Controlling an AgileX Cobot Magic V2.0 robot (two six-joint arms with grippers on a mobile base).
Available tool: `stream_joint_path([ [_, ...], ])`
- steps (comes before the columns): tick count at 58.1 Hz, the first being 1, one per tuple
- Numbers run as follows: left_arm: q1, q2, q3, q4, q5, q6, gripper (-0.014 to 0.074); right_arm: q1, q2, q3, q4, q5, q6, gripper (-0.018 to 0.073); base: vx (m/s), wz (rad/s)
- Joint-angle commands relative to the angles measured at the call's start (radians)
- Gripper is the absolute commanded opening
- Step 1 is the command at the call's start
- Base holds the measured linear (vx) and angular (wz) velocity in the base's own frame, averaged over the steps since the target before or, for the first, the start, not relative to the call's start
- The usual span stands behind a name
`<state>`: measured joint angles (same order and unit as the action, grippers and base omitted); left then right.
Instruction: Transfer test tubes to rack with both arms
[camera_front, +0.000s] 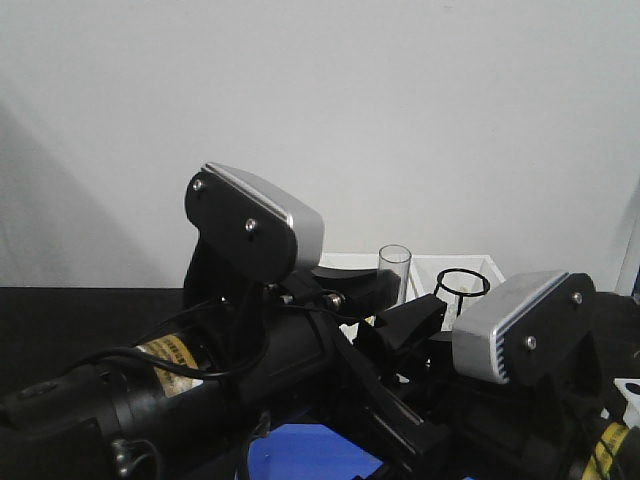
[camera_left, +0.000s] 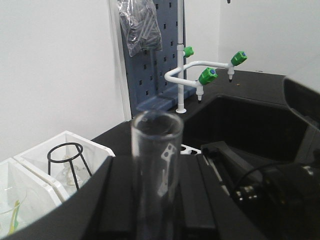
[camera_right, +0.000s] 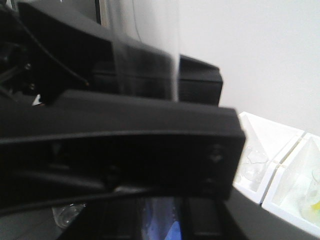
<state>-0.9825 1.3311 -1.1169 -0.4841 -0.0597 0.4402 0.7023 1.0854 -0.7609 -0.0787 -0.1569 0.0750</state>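
My left gripper (camera_left: 155, 200) stands clamped on 1 upright test tube (camera_left: 156, 165), its open rim clear above my fingers, beside the white bins (camera_left: 75, 142) (a black wire tripod (camera_left: 67, 160) inside). My right gripper (camera_right: 165, 150) is blurred; I cannot tell its state.

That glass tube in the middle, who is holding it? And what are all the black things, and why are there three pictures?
The black things are two robot arms. One picture looks from the front; the other two come from cameras on the arms' wrists. The glass tube is a test tube, standing upright in the left gripper. The right wrist picture shows a blurry tube too, but it is too blurred to tell how the right gripper holds it. Beside them are white bins, one with a black wire ring stand. Behind is a white tap with green knobs.
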Motion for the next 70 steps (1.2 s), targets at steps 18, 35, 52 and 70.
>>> stream_joint_path([
  [18, -0.005, -0.031, -0.031, -0.006, -0.057, 0.047, 0.0325, -0.006, -0.015, -0.035, 0.002, -0.108, 0.002, -0.0010, 0.00, 0.00],
  [35, -0.005, -0.042, -0.032, -0.006, -0.092, 0.047, 0.0559, -0.006, -0.015, -0.035, 0.002, -0.107, 0.002, -0.0008, 0.00, 0.00],
  [52, -0.005, -0.149, -0.083, -0.005, -0.171, 0.064, 0.0551, -0.006, -0.015, -0.035, 0.002, -0.093, 0.002, -0.0008, 0.00, 0.00],
  [70, -0.005, -0.298, -0.102, -0.005, -0.149, 0.083, 0.0551, -0.012, -0.015, -0.035, 0.011, -0.105, -0.125, -0.0008, 0.00, 0.00],
])
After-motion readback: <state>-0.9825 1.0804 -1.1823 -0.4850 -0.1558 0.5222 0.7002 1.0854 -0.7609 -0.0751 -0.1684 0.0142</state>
